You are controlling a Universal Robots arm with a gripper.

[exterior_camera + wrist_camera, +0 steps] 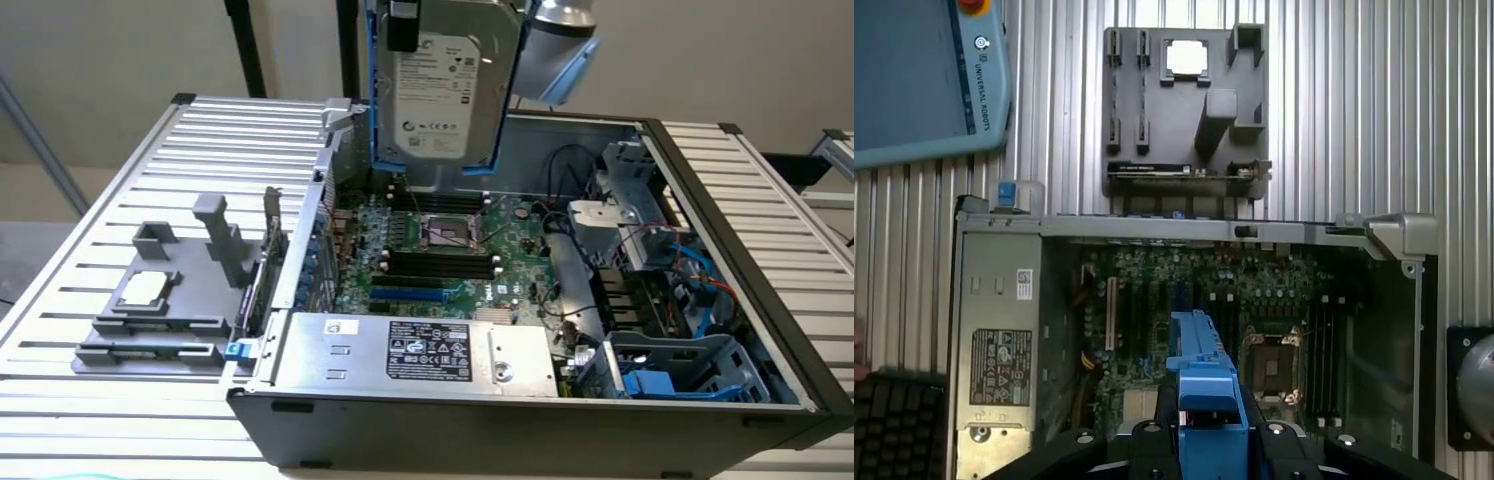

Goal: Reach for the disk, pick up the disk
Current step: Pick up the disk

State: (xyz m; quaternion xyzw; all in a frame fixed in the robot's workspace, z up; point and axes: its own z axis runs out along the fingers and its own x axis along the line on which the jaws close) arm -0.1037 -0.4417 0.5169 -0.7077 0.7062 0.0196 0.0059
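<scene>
disk [447, 85]: smooth silver-grey metal, white paper label, glossy blue plastic bracket [1204, 385] | computer case [534, 425]: dark matt metal | power supply box [414, 350]: dull grey sheet metal, black-and-white printed label | table [120, 215]: ribbed, light brushed metal | holder tray [1189, 110]: matt grey plastic | motherboard [441, 260]: green circuit board
</scene>
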